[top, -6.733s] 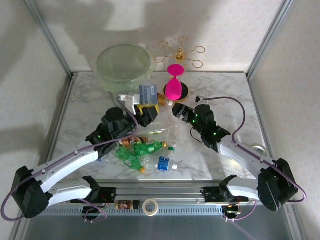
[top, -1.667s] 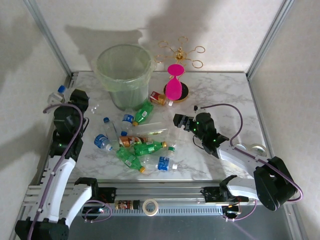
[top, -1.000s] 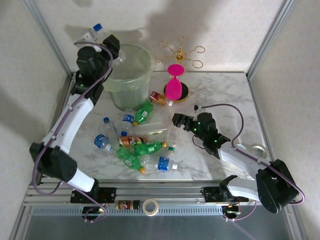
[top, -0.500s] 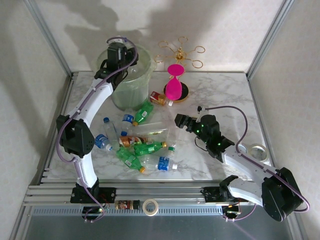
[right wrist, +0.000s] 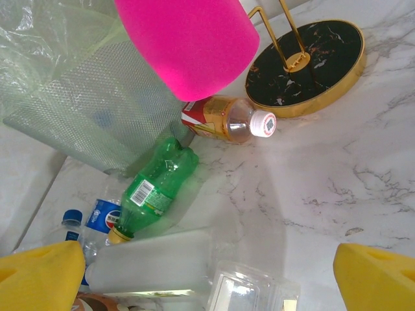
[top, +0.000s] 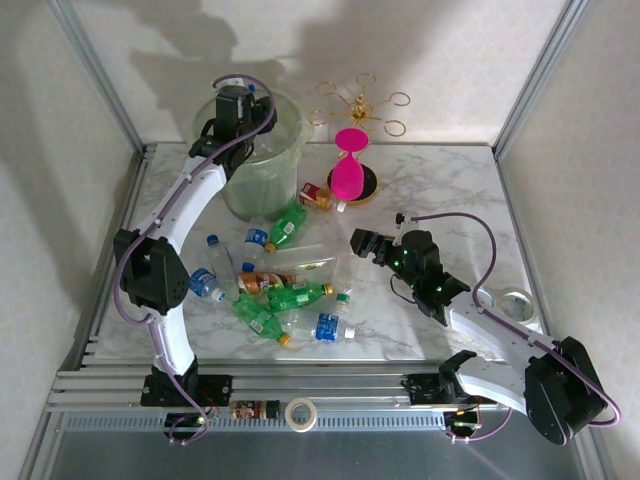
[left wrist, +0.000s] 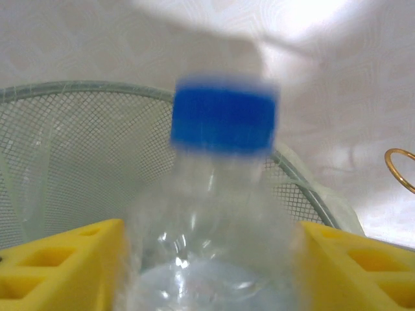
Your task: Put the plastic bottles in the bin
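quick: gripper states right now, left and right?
Left gripper: blue-capped clear bottle sits between its fingers over the bin; gripped or let go, cannot tell.
Right gripper: open, nothing held.

No print is reading clearly: labels on the green bottle (right wrist: 159, 184) and the red-labelled bottle (right wrist: 220, 120) are showing only illegible marks.

Bottles (top: 296, 296) lie scattered — bin (top: 265, 180) (pale-green) stands upright.

Pale patterned walls (top: 450, 60) — white marble tabletop (top: 440, 190), aluminium posts (top: 95, 70)
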### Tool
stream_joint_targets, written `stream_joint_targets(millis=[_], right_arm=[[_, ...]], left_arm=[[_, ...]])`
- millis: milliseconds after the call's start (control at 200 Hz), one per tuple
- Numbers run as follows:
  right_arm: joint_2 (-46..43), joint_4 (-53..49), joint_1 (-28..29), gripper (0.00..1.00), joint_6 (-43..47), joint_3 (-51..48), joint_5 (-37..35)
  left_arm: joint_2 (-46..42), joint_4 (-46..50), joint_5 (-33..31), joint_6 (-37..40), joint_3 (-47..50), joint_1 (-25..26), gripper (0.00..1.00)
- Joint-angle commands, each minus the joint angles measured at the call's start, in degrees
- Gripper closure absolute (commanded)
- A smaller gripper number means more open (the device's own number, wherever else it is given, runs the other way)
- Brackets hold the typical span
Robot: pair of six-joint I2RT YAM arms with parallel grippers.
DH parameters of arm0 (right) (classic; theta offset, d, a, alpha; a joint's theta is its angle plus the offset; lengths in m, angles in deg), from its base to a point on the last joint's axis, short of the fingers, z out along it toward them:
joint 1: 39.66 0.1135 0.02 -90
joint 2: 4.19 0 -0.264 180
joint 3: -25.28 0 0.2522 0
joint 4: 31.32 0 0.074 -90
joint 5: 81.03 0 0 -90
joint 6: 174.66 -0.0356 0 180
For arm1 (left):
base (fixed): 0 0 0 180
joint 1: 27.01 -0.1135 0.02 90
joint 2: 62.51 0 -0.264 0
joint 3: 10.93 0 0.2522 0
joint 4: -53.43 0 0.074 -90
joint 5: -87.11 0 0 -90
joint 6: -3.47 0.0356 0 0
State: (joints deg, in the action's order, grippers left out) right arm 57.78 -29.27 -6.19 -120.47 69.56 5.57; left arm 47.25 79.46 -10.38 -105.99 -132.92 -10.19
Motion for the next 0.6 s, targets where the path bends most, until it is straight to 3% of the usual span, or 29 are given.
stream_joint_targets(millis=[0, 120, 335, 596], right_arm=[[-0.07, 0.36, 0.1, 0.01, -0.79, -0.41, -0.33], [1.29, 0.11, 0.15, 0.01, -0.92, 0.41, 0.66], [3.83, -0.35, 0.19, 0.01, -1.71, 1.57, 1.79], [9.47, -5.53, 0.36, 0.01, -3.06, 5.13, 5.66]], left_arm=[[-3.54, -1.18, -1.22, 0.04, -0.71, 0.64, 0.27], [-6.17, -2.55, -1.09, 0.13, 0.75, 1.12, 0.13], [-14.08, -7.96, 2.03, -0.55, 7.81, 2.81, 0.12], [-31.23, -24.95, 11.8, -3.62, 32.64, 7.9, 0.12]])
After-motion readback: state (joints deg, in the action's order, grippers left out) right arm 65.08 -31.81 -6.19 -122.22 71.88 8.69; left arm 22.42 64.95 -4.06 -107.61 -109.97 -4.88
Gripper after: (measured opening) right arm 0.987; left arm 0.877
